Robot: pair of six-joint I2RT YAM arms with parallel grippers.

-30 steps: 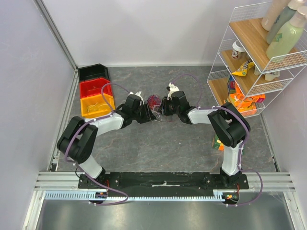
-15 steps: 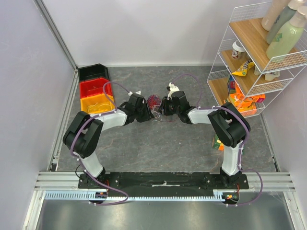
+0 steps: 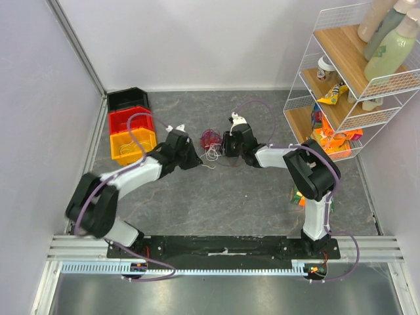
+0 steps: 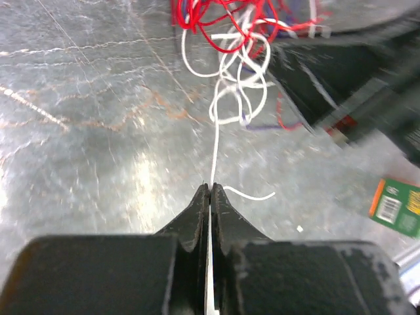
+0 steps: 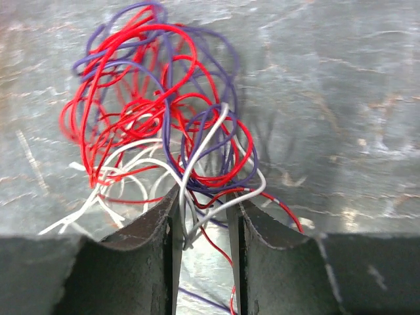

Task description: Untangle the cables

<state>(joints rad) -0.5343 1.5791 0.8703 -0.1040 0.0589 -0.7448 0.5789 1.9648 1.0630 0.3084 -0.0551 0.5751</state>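
Note:
The cables (image 3: 210,138) form a small tangle of red, white and purple wires on the grey table between my two grippers. My left gripper (image 3: 196,162) is shut on one white cable (image 4: 215,144), which runs taut from its closed tips (image 4: 210,188) up to the tangle (image 4: 226,29). On the tangle's right side is my right gripper (image 3: 225,145). In the right wrist view its jaws (image 5: 203,197) stand apart, with white, red and purple strands of the tangle (image 5: 151,98) passing loosely through the gap.
Black (image 3: 128,98), red (image 3: 130,120) and yellow (image 3: 131,144) bins stand in a row at the left wall. A wire shelf (image 3: 348,85) with bottles and packets fills the right side. A small green-orange box (image 3: 298,195) lies by the right arm.
My left gripper has shut on the white strand and drawn back to the left, away from the tangle, stretching the strand. Its elbow swung left. The right gripper barely moved.

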